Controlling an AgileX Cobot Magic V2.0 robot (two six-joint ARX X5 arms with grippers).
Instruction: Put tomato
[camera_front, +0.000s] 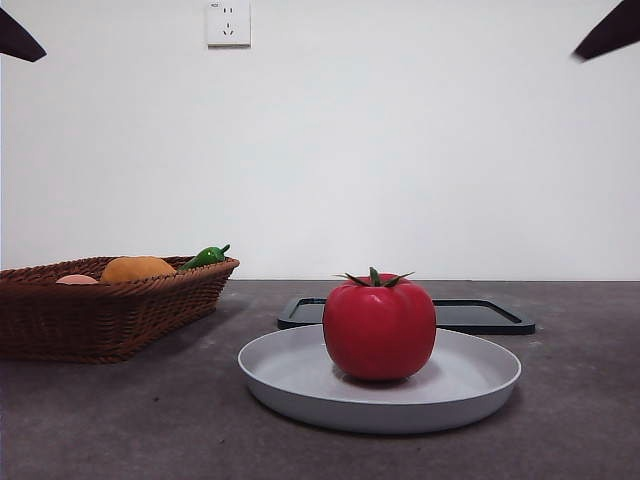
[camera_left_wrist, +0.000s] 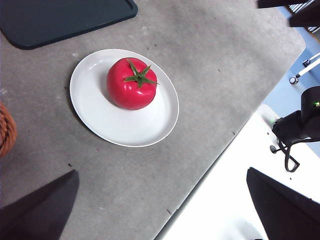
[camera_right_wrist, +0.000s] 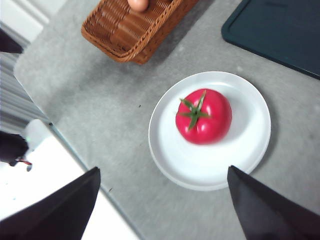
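A: Tomato (camera_front: 379, 328) position?

B: Upright on the white plate (camera_front: 480, 385), stem up, roughly at the plate's middle, a little toward its far side. Nothing is touching it.

A: And the plate?

B: On the grey worktop (camera_front: 580, 420). I'll take the plate as landmark. Just behind it lies a flat dark tray (camera_front: 480, 316), apart from the rim in the wrist views. To the plate's left in the front view sits a woven brown basket (camera_front: 110, 315), well apart from it.

A: Basket contents?

B: An orange round fruit (camera_front: 138, 268), a green pepper (camera_front: 205, 257) against the far rim, and a pale pinkish item (camera_front: 77, 280) mostly hidden; cannot tell what that is.

A: Left pincer (camera_left_wrist: 165, 210)?

B: High above the plate and off to one side, over the worktop's near edge. Its two black jaws stand spread wide with nothing between them.

A: Right pincer (camera_right_wrist: 162, 207)?

B: Also raised well above the plate, jaws spread wide and bare; the plate shows partly between them from its own camera. In the front view both arms show only as dark tips at the top corners.

A: Anything else?

B: A wall socket (camera_front: 228, 22) high on the white wall behind the plate, to the left.
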